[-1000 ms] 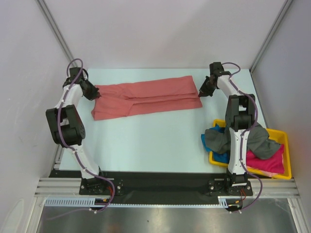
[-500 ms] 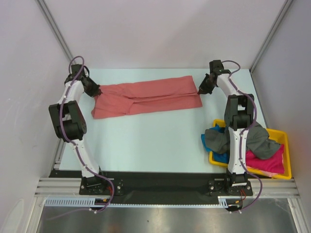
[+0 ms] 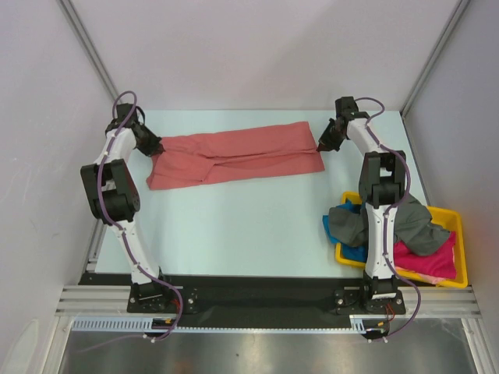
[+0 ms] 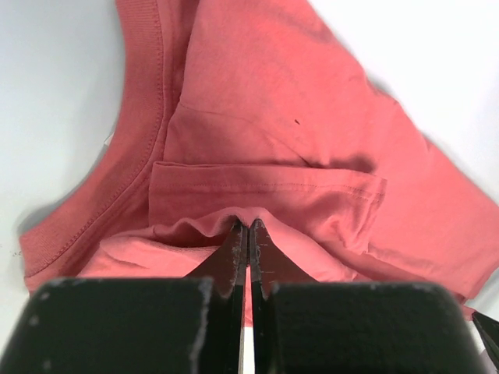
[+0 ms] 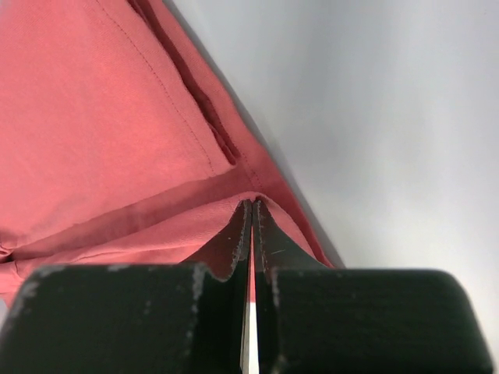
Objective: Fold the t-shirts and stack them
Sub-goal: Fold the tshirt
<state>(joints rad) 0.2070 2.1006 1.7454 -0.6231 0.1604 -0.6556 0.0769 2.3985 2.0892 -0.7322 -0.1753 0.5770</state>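
A salmon-red t-shirt [image 3: 234,153] lies folded lengthwise into a long strip across the far half of the table. My left gripper [image 3: 153,148] is shut on its left, collar end; in the left wrist view the fingertips [image 4: 248,227] pinch a ridge of red cloth [image 4: 273,132]. My right gripper [image 3: 321,146] is shut on the strip's right end; in the right wrist view the fingertips [image 5: 253,204] pinch the hem of the red cloth [image 5: 93,117]. A dark grey tee [image 3: 398,222], a bright blue tee [image 3: 352,251] and a magenta-pink tee [image 3: 429,261] lie crumpled in the tray.
A yellow plastic tray [image 3: 461,265] sits at the near right, beside the right arm's base, with the grey tee spilling over its left rim. White walls and metal posts enclose the pale table [image 3: 242,226].
The left arm has shifted slightly toward the far right, drawing the collar end with it. The right gripper has barely moved and holds the right end.
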